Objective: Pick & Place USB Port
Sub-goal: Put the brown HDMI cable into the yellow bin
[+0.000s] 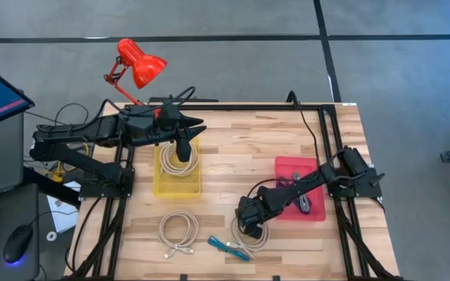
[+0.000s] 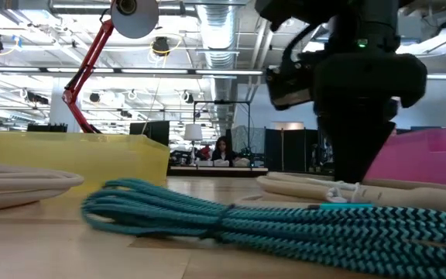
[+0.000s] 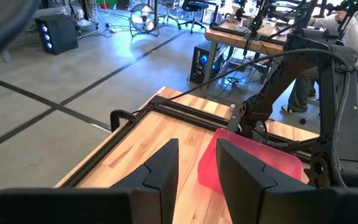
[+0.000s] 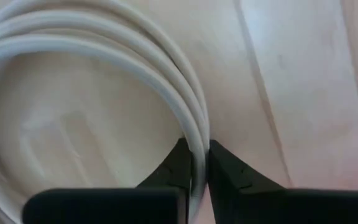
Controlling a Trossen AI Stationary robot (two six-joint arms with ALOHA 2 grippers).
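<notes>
Three coiled white USB cables show in the high view. One (image 1: 176, 165) lies in the yellow bin (image 1: 162, 187), one (image 1: 178, 232) lies flat on the table, and one (image 1: 255, 232) lies under my right gripper (image 1: 250, 222). A teal braided cable (image 1: 229, 247) rests on the table between the last two. My right gripper (image 4: 196, 165) points down and is shut on the strands of its coil. My left gripper (image 1: 184, 150) hovers open over the yellow bin and holds nothing; its wrist view (image 3: 197, 165) looks across the table. My right gripper pinches the white coil's bundled strands (image 4: 199, 134) between its two fingers. It comes from above, pointing down, with the fingers across the strands. The coil (image 2: 316, 188) still lies flat on the table.
A pink bin (image 1: 287, 168) with a dark cable inside sits on the table's right side, beside the right arm. A red desk lamp (image 1: 135, 66) stands at the far left edge. The teal cable (image 2: 231, 217) lies close to the held coil.
</notes>
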